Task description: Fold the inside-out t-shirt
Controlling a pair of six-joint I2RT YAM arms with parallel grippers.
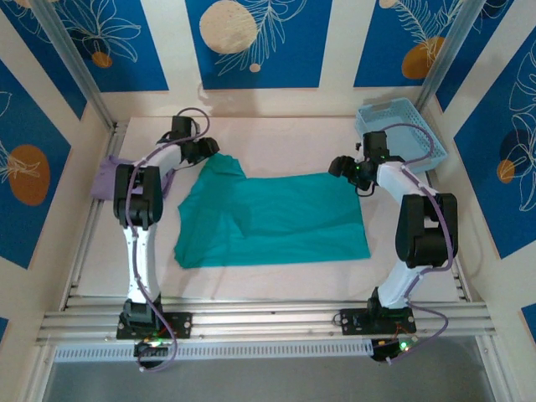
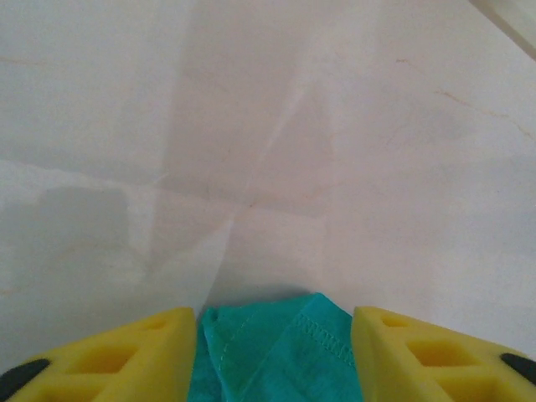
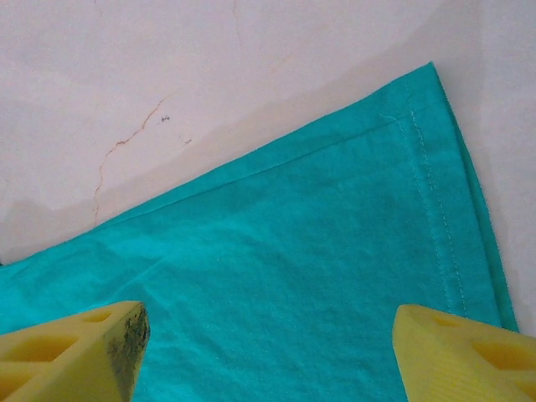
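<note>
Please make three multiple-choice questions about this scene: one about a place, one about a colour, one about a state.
1. Where on the table does the blue basket stand? A) near left corner B) far right corner C) middle
2. What colour is the garment at the table's left edge? A) orange B) black C) lavender
3. How is the right gripper? A) open above the t-shirt B) shut on the t-shirt C) shut on the basket
Answers: 1 B, it stands beyond the t-shirt's far right corner. 2 C, pale purple. 3 A, fingers wide apart, cloth flat beneath.
</note>
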